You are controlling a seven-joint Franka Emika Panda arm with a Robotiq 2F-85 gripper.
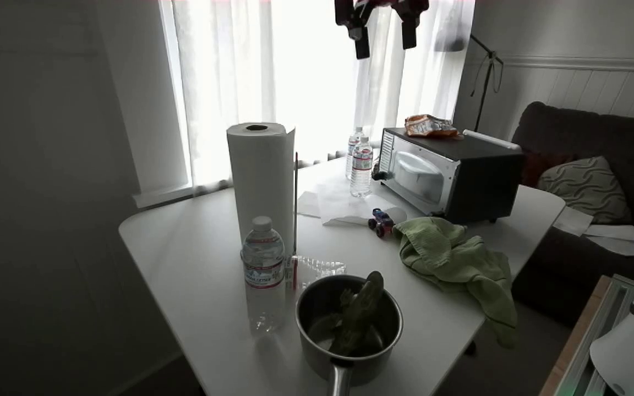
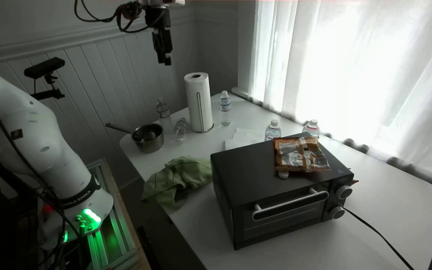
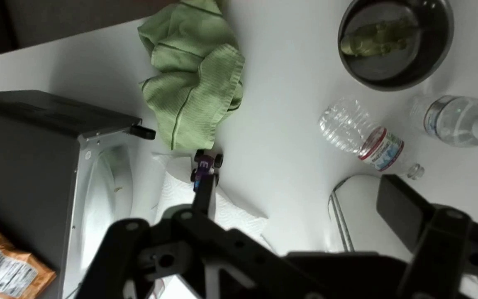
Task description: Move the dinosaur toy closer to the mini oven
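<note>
The dinosaur toy appears to be the dark green, knobbly toy (image 1: 356, 319) leaning in a steel pot (image 1: 307, 335) at the table's end. It also lies in the pot in the wrist view (image 3: 378, 38). The mini oven (image 1: 485, 179) is black and silver and stands at the table's opposite end; it also shows in an exterior view (image 2: 246, 176) and the wrist view (image 3: 19, 166). My gripper (image 1: 386, 48) is open and empty, high above the table; it also shows in an exterior view (image 2: 165, 60) and the wrist view (image 3: 299, 187).
A green towel (image 1: 449, 253) and a toy car (image 1: 381, 222) lie between pot and oven. A paper towel roll (image 1: 262, 187) and an upright bottle (image 1: 263, 275) stand near the pot; a bottle (image 3: 361, 135) lies beside them. A snack bag (image 2: 300, 153) tops the oven. More bottles stand behind.
</note>
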